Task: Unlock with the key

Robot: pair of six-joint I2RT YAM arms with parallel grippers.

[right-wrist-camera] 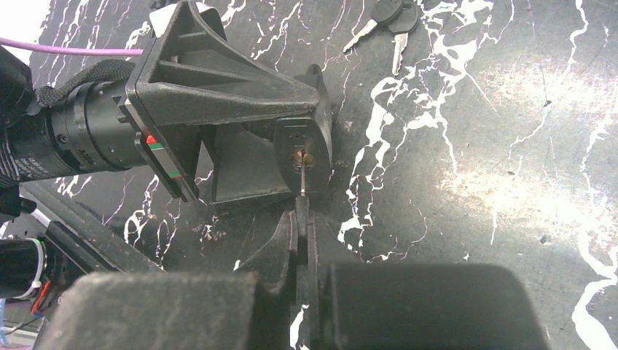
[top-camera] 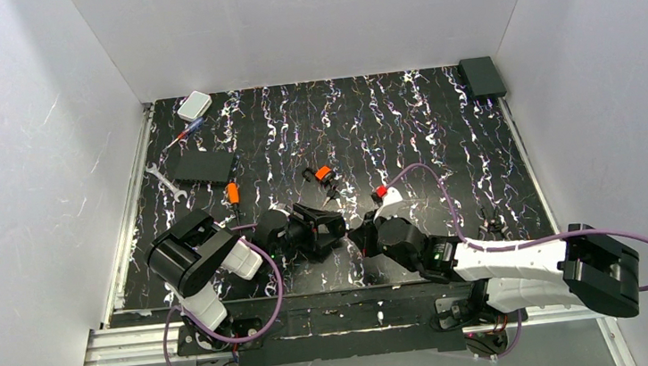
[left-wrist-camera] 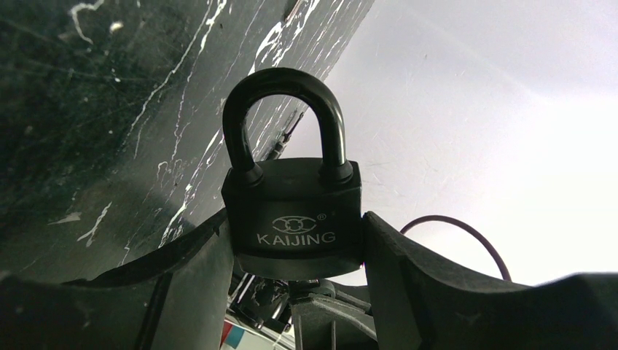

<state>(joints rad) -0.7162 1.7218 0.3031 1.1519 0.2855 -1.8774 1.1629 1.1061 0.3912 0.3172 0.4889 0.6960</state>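
The key (right-wrist-camera: 301,179) is clamped by its black head in the right gripper (right-wrist-camera: 302,219), whose jaws are closed narrow on it. The blade projects straight ahead of the fingers, on their axis. It points at the underside of the padlock (left-wrist-camera: 291,211), and its tip sits at the brass keyway; the depth of entry cannot be judged. The left gripper (left-wrist-camera: 295,244) holds the padlock body across its flat sides at a medium opening. The shackle (left-wrist-camera: 283,117) is seated in the body, so the lock appears unopened. Key and keyway lie directly ahead of the right gripper and on one line, so the next move is likely a straight push along the blade, then a turn about that axis. The two grippers meet tip to tip near the middle of the near edge of the black, white-veined table (top-camera: 405,130). Spare keys (right-wrist-camera: 390,14) lie further out. White walls (top-camera: 28,131) enclose the table.
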